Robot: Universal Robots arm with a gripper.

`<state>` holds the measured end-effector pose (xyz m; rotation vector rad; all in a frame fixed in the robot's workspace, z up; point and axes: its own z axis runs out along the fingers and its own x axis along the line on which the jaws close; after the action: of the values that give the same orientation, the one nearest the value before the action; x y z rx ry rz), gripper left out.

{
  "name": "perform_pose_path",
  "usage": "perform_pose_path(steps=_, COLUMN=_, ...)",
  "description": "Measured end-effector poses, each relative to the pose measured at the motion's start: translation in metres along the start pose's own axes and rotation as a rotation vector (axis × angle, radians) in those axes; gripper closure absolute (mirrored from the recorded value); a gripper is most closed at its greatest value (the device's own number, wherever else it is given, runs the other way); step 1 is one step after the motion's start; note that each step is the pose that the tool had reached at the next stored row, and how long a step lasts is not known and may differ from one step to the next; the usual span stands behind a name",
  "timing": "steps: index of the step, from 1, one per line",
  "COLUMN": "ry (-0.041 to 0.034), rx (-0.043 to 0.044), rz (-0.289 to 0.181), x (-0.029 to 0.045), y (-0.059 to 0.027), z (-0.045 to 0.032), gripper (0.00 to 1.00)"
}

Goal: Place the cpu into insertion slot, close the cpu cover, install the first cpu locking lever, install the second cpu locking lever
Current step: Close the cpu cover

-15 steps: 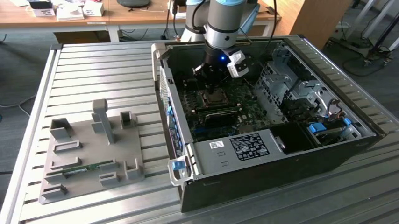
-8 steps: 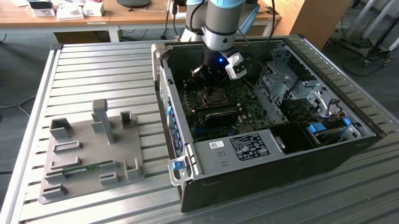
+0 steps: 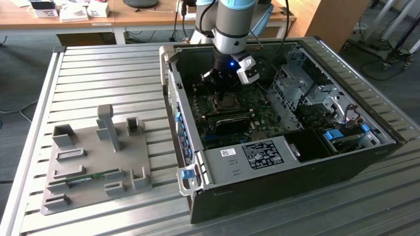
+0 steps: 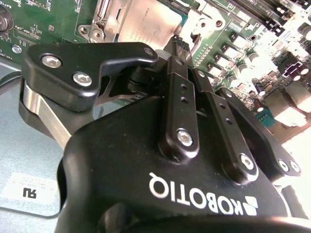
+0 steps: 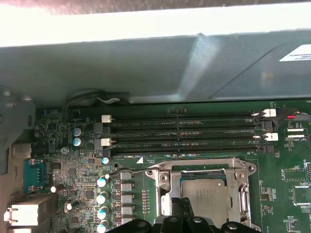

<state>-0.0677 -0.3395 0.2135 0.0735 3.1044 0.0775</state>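
- gripper [image 4: 181, 43]: fingers drawn together, nothing that we can see between them; tip low, just beside the cpu [image 5: 206, 199].
- cpu: seated on the board [image 5: 73, 172], cover [image 5: 241, 191] flat around it.
- lever [image 5: 130, 173]: thin rod alongside.
- handling, as we judge it: press the lever squarely and slowly so it does not spring free, with the tip kept off the cpu face.

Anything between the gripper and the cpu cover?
Nothing visible. In the first wrist view the gripper hangs right at the edge of the cpu cover, which lies flat around the seated cpu; no cable or part crosses the gap.
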Motion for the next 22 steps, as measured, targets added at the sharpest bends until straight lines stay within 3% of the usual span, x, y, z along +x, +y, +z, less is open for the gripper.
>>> perform_pose_path(steps=22, ry=-0.0005, rx=-0.0001, rz=0.000, x=0.0073, y=-0.0006, z=0.0054, gripper=0.89)
